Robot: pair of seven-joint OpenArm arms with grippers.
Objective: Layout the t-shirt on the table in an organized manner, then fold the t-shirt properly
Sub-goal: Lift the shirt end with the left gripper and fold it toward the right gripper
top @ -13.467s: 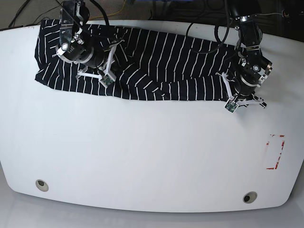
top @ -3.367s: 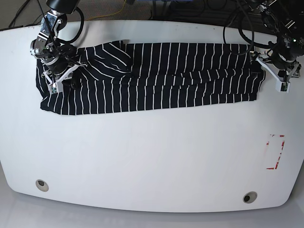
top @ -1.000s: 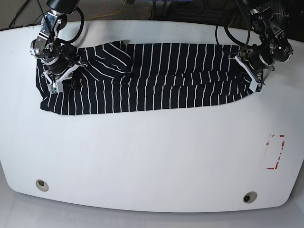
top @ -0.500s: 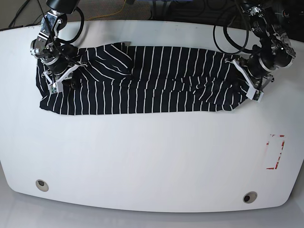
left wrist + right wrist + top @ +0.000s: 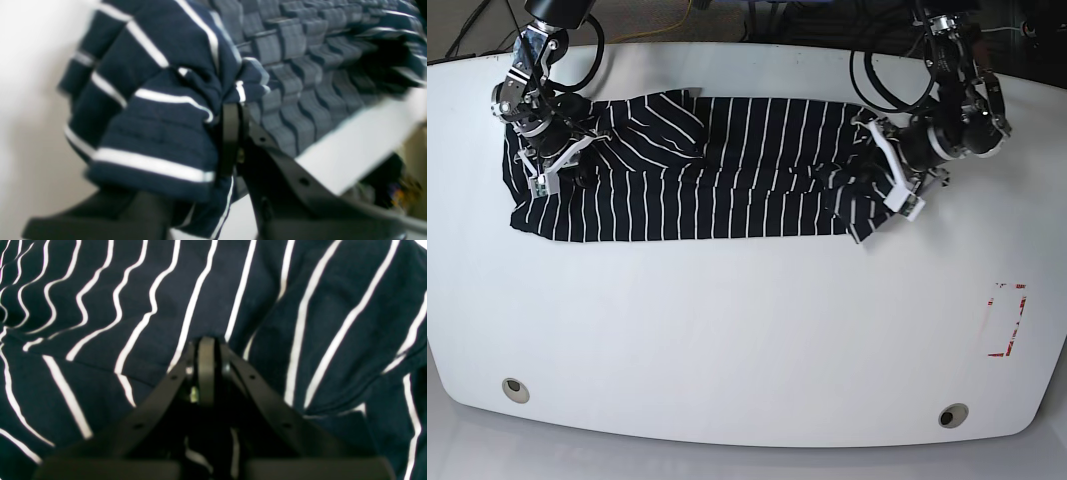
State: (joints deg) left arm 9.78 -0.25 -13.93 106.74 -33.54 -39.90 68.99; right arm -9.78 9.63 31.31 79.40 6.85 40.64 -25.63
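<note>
The left gripper (image 5: 889, 180), clamped on the shirt's (image 5: 727, 170) end, has carried it inward toward the right gripper (image 5: 552, 160), which probably stays pinched on the other end, starting a fold.

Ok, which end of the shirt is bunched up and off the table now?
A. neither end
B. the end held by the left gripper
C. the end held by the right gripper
B: the left gripper pinches crumpled shirt, while the right gripper's end lies spread flat.

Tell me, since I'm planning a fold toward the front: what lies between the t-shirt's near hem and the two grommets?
In the base view, only bare white table lies between the t-shirt and the grommets.
</note>
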